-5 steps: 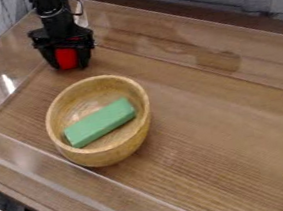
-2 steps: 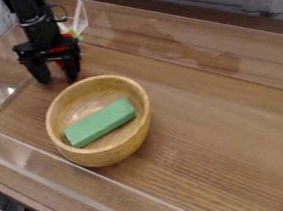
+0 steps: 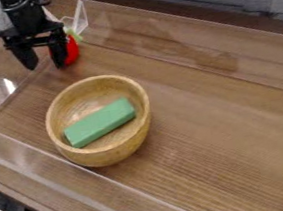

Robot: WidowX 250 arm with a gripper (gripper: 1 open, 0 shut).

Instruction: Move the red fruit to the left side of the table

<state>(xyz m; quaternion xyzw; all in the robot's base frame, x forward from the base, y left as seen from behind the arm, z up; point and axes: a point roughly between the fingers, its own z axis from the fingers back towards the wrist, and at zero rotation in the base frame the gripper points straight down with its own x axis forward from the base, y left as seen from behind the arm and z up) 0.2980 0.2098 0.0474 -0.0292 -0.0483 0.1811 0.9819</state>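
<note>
The robot shows only its end part, up beyond the wooden bowl (image 3: 99, 120) toward the far left corner. The gripper (image 3: 37, 55) is black throughout, with a matte finish. Its two fingers (image 3: 23, 55) are short, thick and blocky, each narrowing a little toward a blunt tip, and they hang from a wider black crossbar. Above that bar, farther from the bowl, sits a stout, roughly cylindrical black wrist section that runs out of the top edge of the picture. The surfaces look dark and plain; any screws, cables or markings are too small and blurred to make out.
</note>
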